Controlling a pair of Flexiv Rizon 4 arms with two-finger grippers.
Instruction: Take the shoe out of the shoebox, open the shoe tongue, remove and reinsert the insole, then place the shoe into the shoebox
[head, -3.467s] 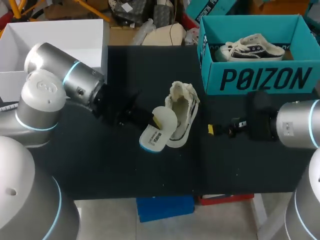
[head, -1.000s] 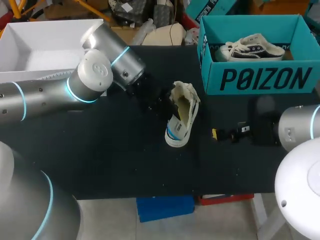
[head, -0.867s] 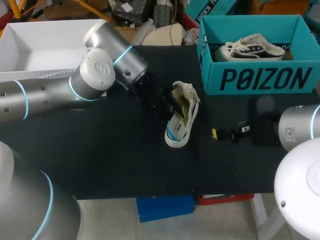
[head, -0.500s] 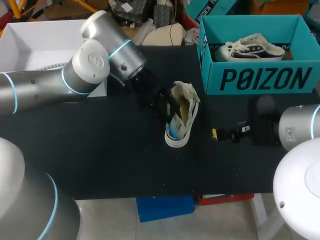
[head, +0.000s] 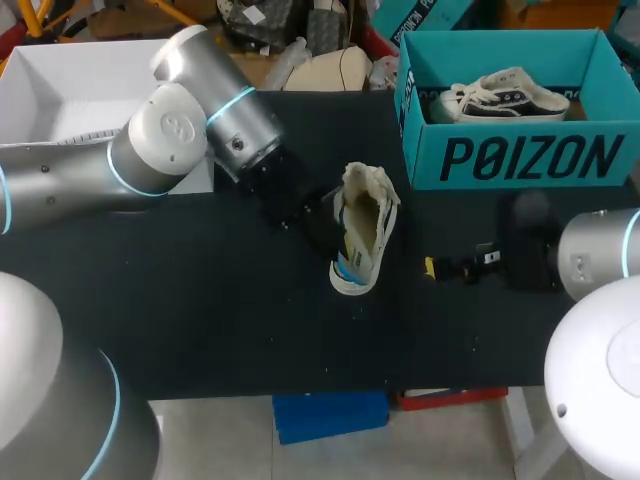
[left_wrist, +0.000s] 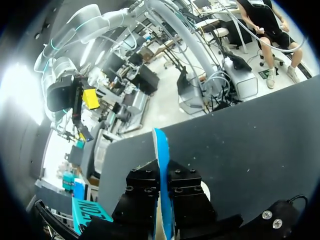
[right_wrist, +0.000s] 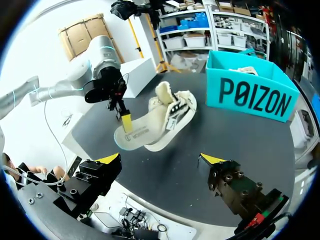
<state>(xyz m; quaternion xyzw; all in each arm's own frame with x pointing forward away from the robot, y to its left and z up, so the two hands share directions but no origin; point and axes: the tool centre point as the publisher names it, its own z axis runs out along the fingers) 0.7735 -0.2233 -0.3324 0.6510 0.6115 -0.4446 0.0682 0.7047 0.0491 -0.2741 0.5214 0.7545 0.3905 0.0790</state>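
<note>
Insole (left_wrist: 161, 150) is standing edge-on between the fingers of the left gripper (left_wrist: 161, 176), which are clamping it from both sides. Seen from the right wrist, the gripped insole is partway inside the white shoe (right_wrist: 172, 115), its blue-edged end reaching beyond the sole. The shoe is lying on the dark table (head: 200, 330) just beside the left gripper, tongue pulled up. The right gripper (right_wrist: 160, 160) is hanging well short of the shoe, fingers spread wide and grasping nothing. Farther ahead of it, the teal shoebox (head: 520, 160) is holding a second shoe (head: 500, 95).
</note>
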